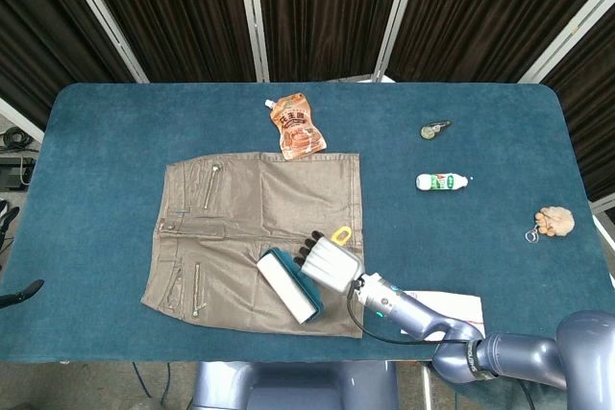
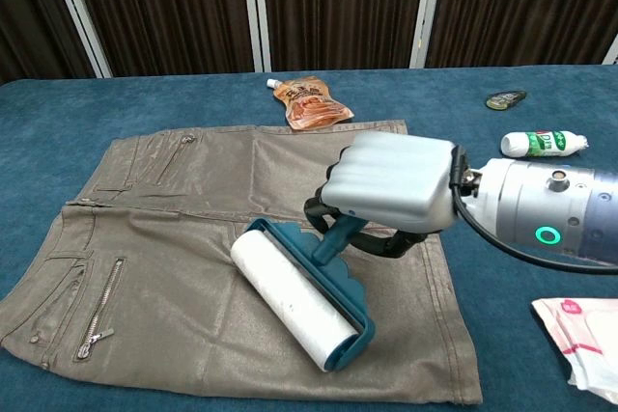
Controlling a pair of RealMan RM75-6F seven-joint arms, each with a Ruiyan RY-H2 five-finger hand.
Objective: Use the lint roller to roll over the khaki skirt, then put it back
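- Right hand grips the handle of the lint roller, its dark fingers curled under the handle and its pale back turned up; the left hand shows only its fingertips, at the far left edge of the head view.
- Rolling over the skirt looks to be the step in hand, with the roller lying on the cloth left of and below the hand in the chest view.
- To do it well, I would keep the white drum flat on the fabric along its whole length, since a lifted end would pick up nothing.
- Light, even pressure seems wise, because the cloth lies loose on the table and a hard push could drag it into folds.
- Much of the skirt to the left of the hand is, by my reading, not yet reached, so strokes should carry that way before the roller goes back.
- Skirt: khaki with a dull sheen, spread flat under the hand and stretching well to its left; its zips and waistband sit at the far left end.
- Roller: a white sticky drum in a dark teal frame, lying at a slant on the lower right part of the skirt, near the hem.
- Beyond the hand lies an orange pouch, just past the skirt's far edge.
- Right of the hand, a small white bottle lies well apart.
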